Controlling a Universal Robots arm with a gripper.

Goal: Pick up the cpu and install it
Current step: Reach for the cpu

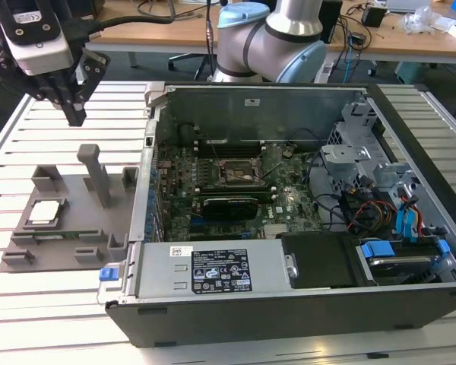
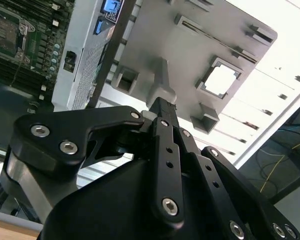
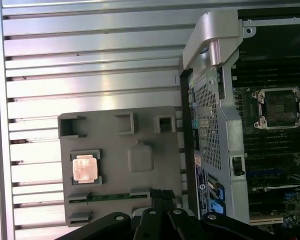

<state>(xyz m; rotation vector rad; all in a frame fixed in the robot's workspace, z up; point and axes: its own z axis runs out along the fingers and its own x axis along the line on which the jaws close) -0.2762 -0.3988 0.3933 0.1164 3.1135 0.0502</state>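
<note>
While hanging over the tray (image 1: 70, 192) with gripper (image 1: 75, 115) closed and empty, leaves the cpu (image 1: 44, 212) well apart: flat in its recess, below the gripper, on the side away from the case (image 1: 319, 312).

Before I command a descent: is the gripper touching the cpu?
Apart. The exterior view shows the gripper hanging clear above the table, with bare slats between it and the cpu lying in its grey tray.

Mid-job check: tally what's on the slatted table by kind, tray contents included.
cpu: 1
memory stick: 1
grey holder tray: 1
computer case: 1
Total: 4
</note>
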